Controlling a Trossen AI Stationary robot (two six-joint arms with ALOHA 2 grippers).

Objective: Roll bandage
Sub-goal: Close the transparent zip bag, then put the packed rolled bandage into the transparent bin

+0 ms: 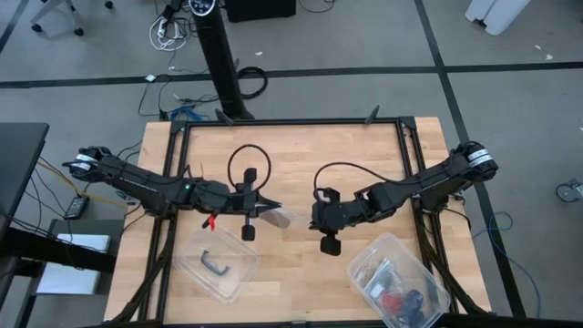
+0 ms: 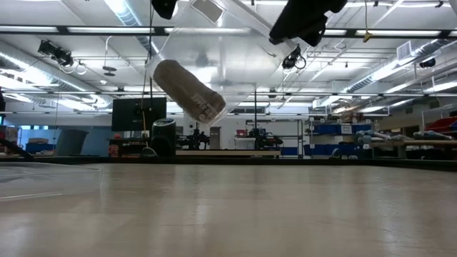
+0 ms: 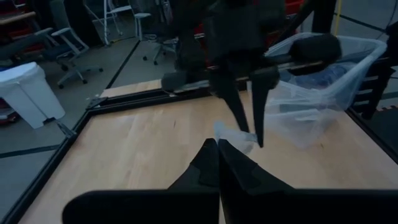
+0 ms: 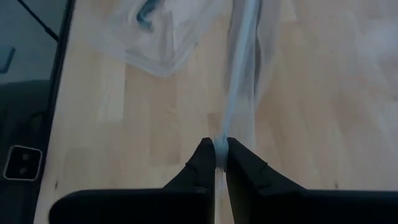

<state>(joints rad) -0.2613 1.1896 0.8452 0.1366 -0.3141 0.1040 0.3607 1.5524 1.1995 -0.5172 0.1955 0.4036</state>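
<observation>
The right gripper [image 4: 216, 149] has its jaws pressed onto a thin edge of clear plastic bag [image 4: 244, 81], which stretches away from it over the table [image 4: 155, 112]. The left gripper [image 3: 217, 147] has its jaws pressed together at the other end of that bag; whether it pinches the film cannot be told. Both hang above mid-table, tips facing, the bag [image 1: 284, 218] strung between them. The low view shows one bandage [image 2: 188, 88] — a brown roll inside the bag, tilted, lifted well clear of the wood.

There are two arms, one bag and one bandage. Under the bag the table lies bare, and bare wood runs out to the far edge, broken only by two cable loops [image 1: 250, 164].

One clear tub and one flat clear lid lie along the near edge. The lid [image 1: 217, 265] at near left has a dark handle piece [image 1: 215, 262] on it; the tub [image 1: 397, 281] at near right holds mixed small items. A black frame [image 1: 301, 122] rims the table — beyond it a stand pole [image 1: 221, 64] rises at the far side.
</observation>
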